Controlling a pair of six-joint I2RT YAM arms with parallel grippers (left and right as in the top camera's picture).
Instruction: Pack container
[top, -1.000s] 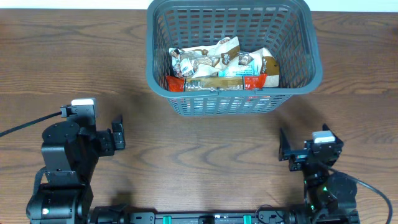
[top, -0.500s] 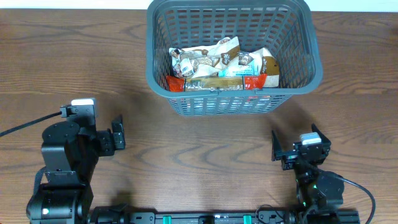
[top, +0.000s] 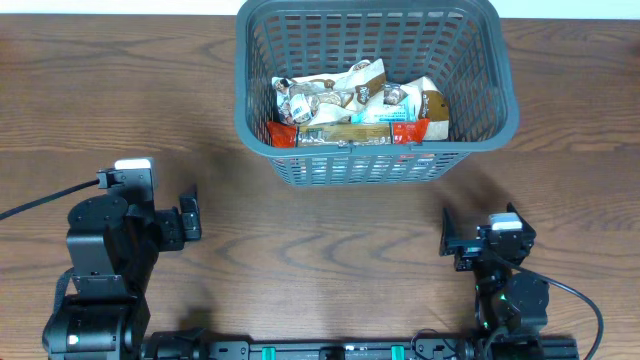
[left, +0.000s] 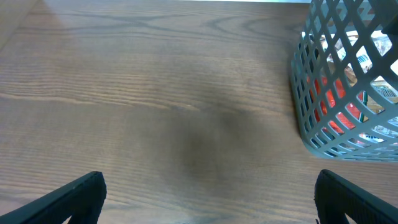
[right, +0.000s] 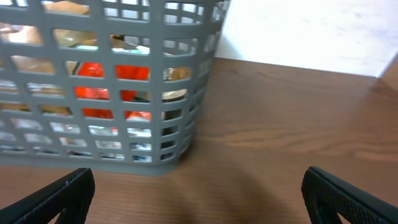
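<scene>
The container, a dark grey lattice basket (top: 490, 120), stands at the back middle of the wooden table. Several snack packets (top: 355, 105) lie inside it, some red, white and brown. The basket also shows at the right of the left wrist view (left: 311, 134) and across the top left of the right wrist view (right: 186, 37). My left gripper (top: 188, 220) is open and empty over bare wood at the front left. My right gripper (top: 450, 240) is open and empty at the front right, in front of the basket.
Bare brown wood table (top: 330, 240) lies between the two arms and the basket. A pale wall (right: 305, 31) shows beyond the table's far edge in the right wrist view.
My right arm has shifted at the front right: left and down, then slightly back right. The left arm, basket and packets have not moved.
</scene>
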